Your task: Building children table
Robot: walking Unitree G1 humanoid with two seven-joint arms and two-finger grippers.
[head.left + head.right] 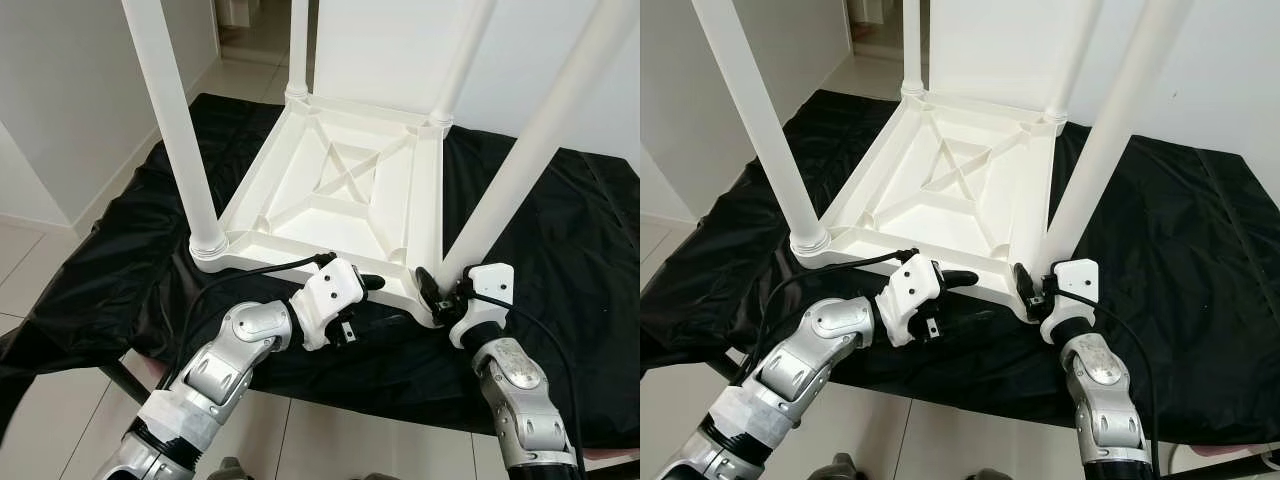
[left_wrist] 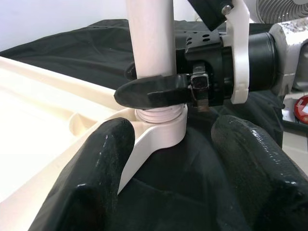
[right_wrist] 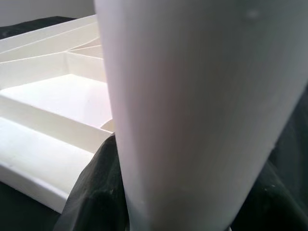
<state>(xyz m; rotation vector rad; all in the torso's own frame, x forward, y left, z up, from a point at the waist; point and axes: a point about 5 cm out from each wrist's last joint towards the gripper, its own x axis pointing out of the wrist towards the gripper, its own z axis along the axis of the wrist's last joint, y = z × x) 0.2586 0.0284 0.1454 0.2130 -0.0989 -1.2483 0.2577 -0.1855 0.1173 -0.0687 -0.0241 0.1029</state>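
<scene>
Fingers first: right gripper (image 1: 440, 290) was clamped on the base of the near-right leg (image 1: 530, 150), just above its socket at the corner of the upturned tabletop (image 1: 340, 190). Left gripper (image 1: 362, 290) sat just beside the tabletop's near rim, fingers spread wide and empty, pointed across at that same corner.

Left eye view: tabletop lay underside up on a black cloth (image 1: 560, 240) over a low stand. Four legs stood upright in the corner sockets; the near-left leg (image 1: 175, 120) was well apart from both grippers. Long axis of the near-right leg ran straight up from the right gripper, so any twist or push goes along that line. Right arm was nearest; left was one short reach away.

Right eye view: same layout, right gripper (image 1: 1032, 288) at the socket, left gripper (image 1: 955, 280) near the rim. Nothing stood between them except the rim itself.

Left wrist view: one black finger (image 2: 154, 91) of the right gripper wrapped the leg above the threaded collar (image 2: 161, 115); thread looked partly exposed, so I'd judge the leg not fully seated. Left fingertips (image 2: 96, 163) straddled the corner without touching the leg.

Right wrist view: white leg (image 3: 192, 115) up close, ribbed underside beyond it.
</scene>
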